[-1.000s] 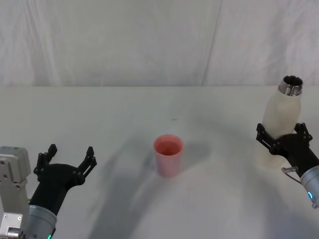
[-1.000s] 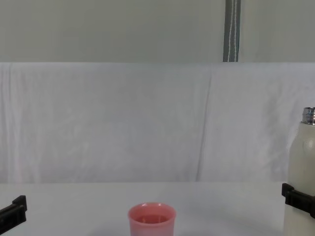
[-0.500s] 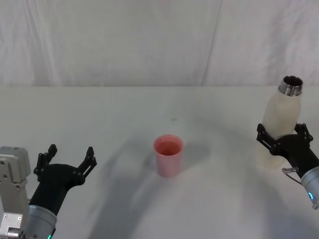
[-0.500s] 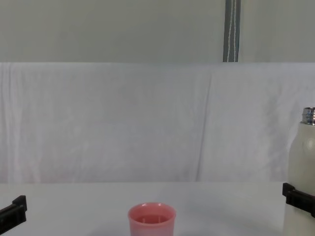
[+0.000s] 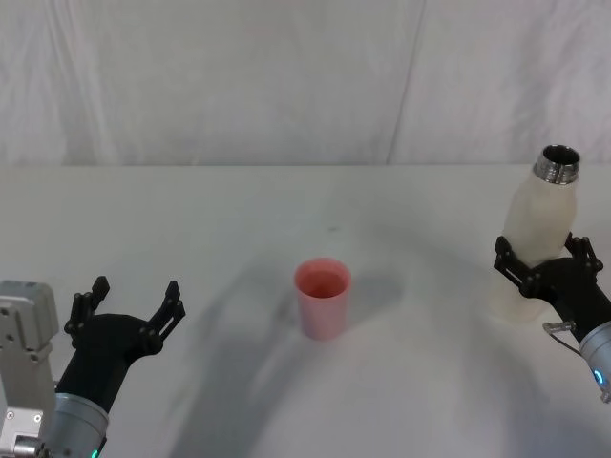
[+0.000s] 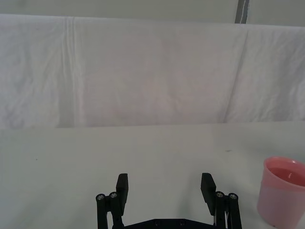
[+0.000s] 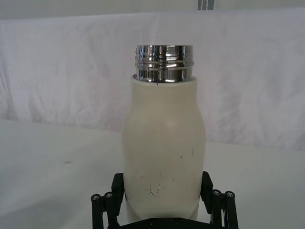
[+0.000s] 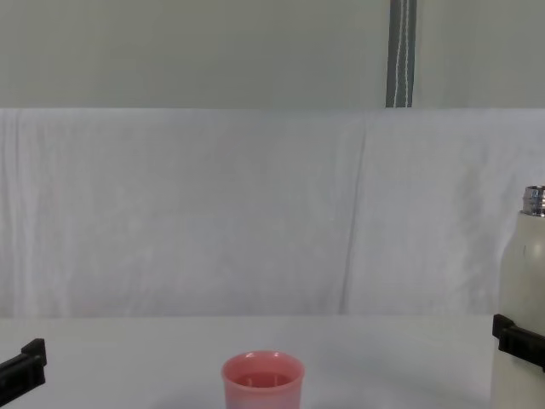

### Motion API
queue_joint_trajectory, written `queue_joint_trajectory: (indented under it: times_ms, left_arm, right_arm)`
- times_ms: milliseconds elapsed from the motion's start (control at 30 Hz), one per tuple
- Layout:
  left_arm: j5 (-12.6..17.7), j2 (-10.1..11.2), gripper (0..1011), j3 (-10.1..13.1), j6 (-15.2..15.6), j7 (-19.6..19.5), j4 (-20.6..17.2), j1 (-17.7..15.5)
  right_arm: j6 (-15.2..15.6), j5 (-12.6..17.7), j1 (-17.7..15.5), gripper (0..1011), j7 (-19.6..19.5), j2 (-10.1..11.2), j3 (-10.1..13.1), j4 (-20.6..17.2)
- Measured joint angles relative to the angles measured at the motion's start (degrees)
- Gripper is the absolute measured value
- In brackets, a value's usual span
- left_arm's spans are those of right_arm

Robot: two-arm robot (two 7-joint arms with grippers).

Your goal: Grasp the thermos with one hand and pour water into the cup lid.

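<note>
The cream-white thermos (image 5: 539,224) stands upright on the table at the far right, its steel neck uncapped; it also shows in the right wrist view (image 7: 164,143) and at the chest view's right edge (image 8: 521,290). My right gripper (image 5: 540,250) is open, its black fingers (image 7: 117,185) flanking the bottle's lower body, close to its sides. The pink cup lid (image 5: 323,296) stands upright at the table's middle, well to the left of the thermos. My left gripper (image 5: 129,298) rests open near the front left with nothing between its fingers (image 6: 122,183), the cup lid (image 6: 281,191) off to its side.
A white cloth hangs as a backdrop (image 5: 239,76) behind the table. A grey pole (image 8: 402,51) rises behind the backdrop. Bare tabletop lies between the cup lid and the thermos.
My right gripper has shifted slightly to the right along the thermos, which has stayed in place. The left arm and the cup lid have not moved.
</note>
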Motion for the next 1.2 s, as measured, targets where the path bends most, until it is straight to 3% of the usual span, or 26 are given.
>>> queue_joint_trajectory:
  times_ms: [1200]
  left_arm:
    - [0.0, 0.0, 1001, 0.0, 0.0, 0.0, 0.0, 0.0]
  right_arm:
    - [2.25, 0.0, -4.12, 1001, -0.7, 1.24, 0.31, -6.07]
